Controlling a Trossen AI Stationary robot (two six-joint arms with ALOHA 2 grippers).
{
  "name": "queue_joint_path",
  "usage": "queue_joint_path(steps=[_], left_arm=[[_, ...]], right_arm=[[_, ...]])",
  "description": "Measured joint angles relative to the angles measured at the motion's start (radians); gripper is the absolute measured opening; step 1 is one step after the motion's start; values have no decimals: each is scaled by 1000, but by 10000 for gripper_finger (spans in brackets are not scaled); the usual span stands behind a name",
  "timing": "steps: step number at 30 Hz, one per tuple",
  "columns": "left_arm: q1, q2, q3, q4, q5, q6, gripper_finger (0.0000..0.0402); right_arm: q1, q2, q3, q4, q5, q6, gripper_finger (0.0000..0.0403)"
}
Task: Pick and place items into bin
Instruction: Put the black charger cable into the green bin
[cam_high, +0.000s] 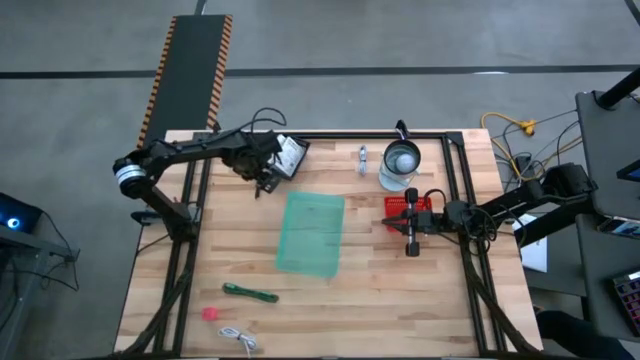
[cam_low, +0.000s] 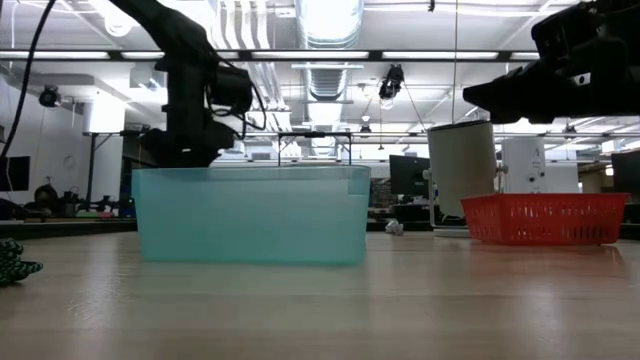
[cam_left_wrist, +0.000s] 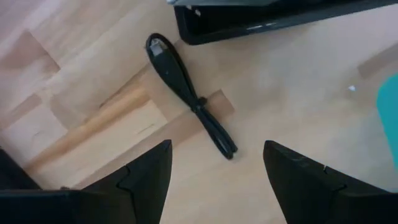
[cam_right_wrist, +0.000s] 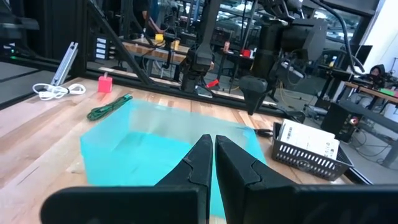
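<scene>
Overhead, left gripper: hung over the far-left part of the worktop, just beside a dark mesh tray.
Left fingers: spread apart with nothing between them, pointing down at the wood.
Black folded cable: lay flat on the boards just ahead of the left fingers, slanted, touching neither; one end reached close to the tray's edge.
Dark mesh tray: sat at the far edge, with a flat white packet with dark print lying inside it.
Right gripper: hung at the right side, over a red basket.
Right fingers: pressed together, tips meeting, holding nothing visible.
Red basket: stood on the worktop just nearer than the grey container, with the right arm passing over it.
Bin: clear green, in the middle of the worktop between the two arms; nothing could be made out inside it.
Green bundled cord: lay on the near-left boards, well apart from the bin.
Pink bit: near the green cord, closer to the front edge.
White coiled cable: at the front edge, near the pink bit.
Silver piece: on the far side, just left of the grey container.
</scene>
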Motion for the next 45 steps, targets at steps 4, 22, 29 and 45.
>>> queue_joint_path(steps=[4, 22, 29, 45], left_arm=[[13, -1, -25, 29, -4, 10, 235], [36, 15, -158, 204, 5, -39, 235], [36, 19, -185, 270, 5, -33, 235], [43, 92, -184, 293, 9, -12, 235]], right_arm=[[0, 0, 0, -1, 0, -1, 8], [0, 0, 0, -10, 0, 0, 8], [0, 0, 0, -10, 0, 0, 8], [0, 0, 0, -12, 1, -1, 9]])
